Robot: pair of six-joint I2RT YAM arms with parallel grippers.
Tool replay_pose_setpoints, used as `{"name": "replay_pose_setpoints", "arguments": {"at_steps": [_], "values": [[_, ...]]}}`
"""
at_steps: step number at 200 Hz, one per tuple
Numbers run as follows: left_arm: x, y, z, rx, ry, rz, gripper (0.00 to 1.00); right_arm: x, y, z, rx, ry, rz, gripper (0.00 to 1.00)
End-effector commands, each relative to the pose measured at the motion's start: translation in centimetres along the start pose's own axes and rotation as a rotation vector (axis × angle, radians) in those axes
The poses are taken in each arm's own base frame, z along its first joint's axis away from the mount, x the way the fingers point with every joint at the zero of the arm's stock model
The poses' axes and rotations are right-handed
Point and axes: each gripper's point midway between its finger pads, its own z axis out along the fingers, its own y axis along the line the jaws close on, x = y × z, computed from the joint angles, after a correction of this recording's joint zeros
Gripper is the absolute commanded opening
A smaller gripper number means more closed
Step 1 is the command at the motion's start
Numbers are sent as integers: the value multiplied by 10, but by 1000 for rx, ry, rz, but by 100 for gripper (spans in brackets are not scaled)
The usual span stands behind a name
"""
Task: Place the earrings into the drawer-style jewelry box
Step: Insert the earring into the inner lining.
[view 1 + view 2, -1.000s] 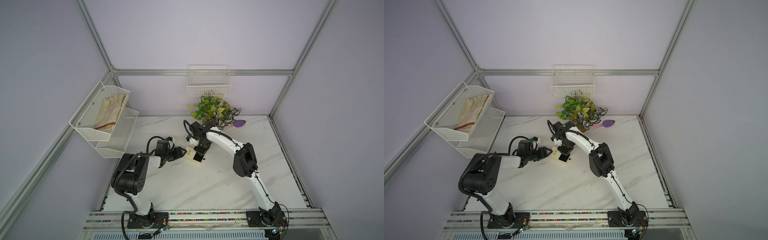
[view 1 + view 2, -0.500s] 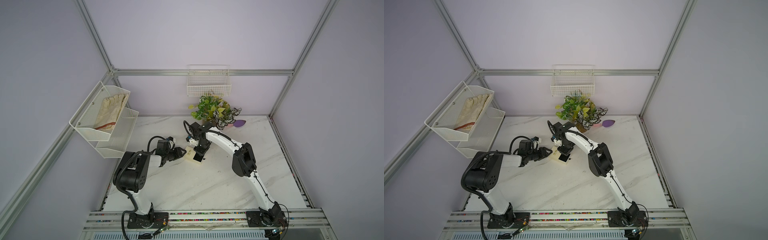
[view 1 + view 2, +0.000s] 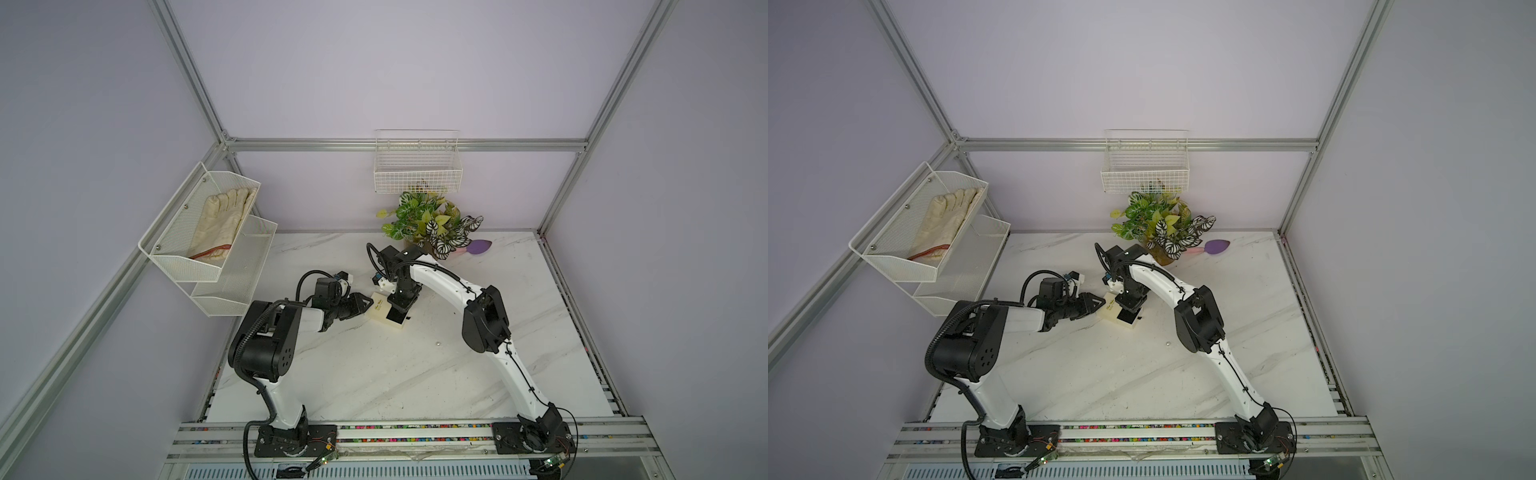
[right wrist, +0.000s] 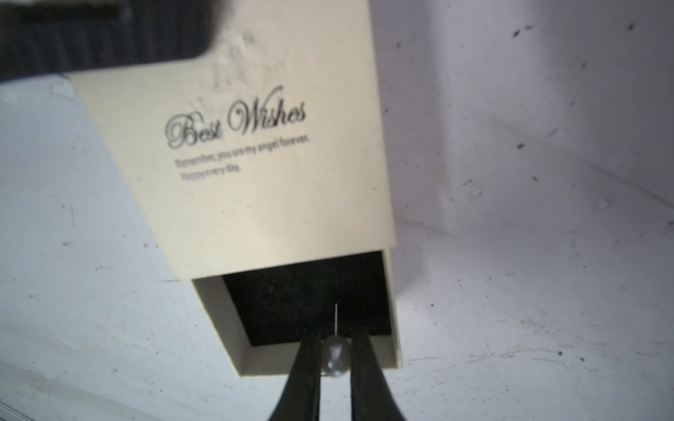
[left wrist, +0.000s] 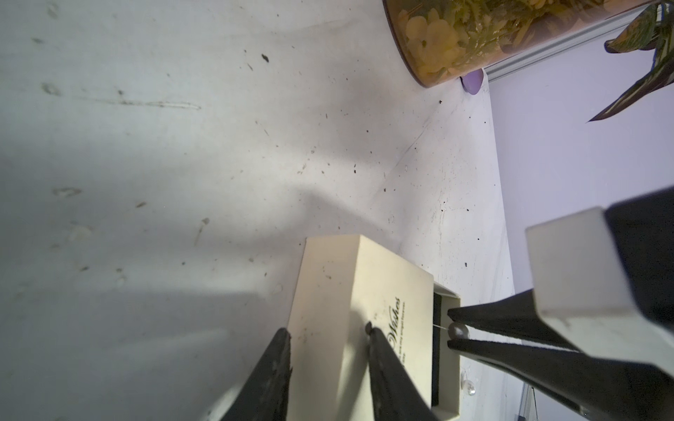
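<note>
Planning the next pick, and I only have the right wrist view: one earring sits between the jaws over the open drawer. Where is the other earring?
Observer: The other earring lies loose on the table, past the open end of the drawer-style jewelry box and apart from it, toward the robot's base side.
Operator: What is the dark blur on the box's far corner?
Observer: That is the left gripper. Its jaws appear to clasp the box's closed end, with one tip on the printed top.
</note>
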Motion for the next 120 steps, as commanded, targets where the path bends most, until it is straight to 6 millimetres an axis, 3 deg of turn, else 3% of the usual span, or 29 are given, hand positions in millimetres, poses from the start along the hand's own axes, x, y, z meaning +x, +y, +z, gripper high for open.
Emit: {"name": "replay_pose_setpoints", "arguments": {"at_steps": [1, 120], "values": [[-4, 3, 10, -12, 9, 30, 35, 0, -2, 0, -7, 8, -16, 0], [-1, 5, 14, -16, 25, 34, 31, -1, 1, 6, -30, 14, -21, 0]]}}
